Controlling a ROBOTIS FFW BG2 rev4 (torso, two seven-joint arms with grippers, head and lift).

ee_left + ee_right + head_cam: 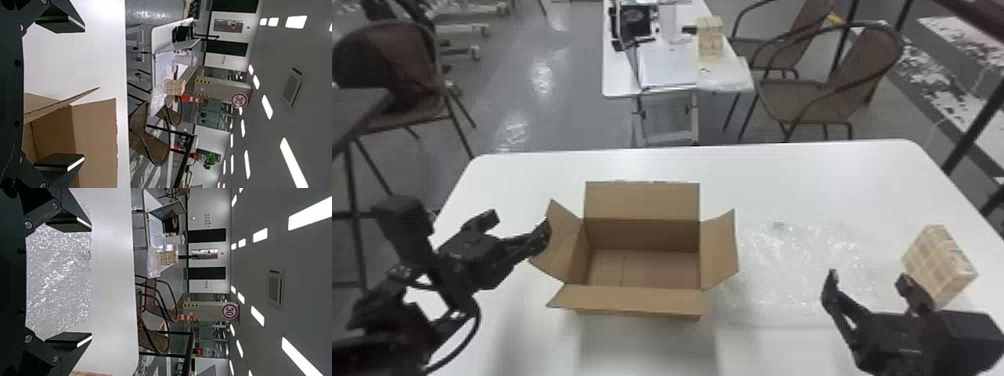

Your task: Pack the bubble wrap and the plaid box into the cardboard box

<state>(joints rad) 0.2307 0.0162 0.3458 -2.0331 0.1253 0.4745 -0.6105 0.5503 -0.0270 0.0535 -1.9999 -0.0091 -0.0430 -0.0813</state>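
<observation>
"Both open?"
"Yes, left gripper and right gripper gape, empty."
"And the bubble wrap?"
"Spread on the tabletop, between cardboard box and plaid box."

1 laptop on the far table, 2 chairs beside it.

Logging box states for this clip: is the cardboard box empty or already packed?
Empty: the cardboard box stands open, its visible floor bare, with the bubble wrap and plaid box outside, to its right.
</observation>
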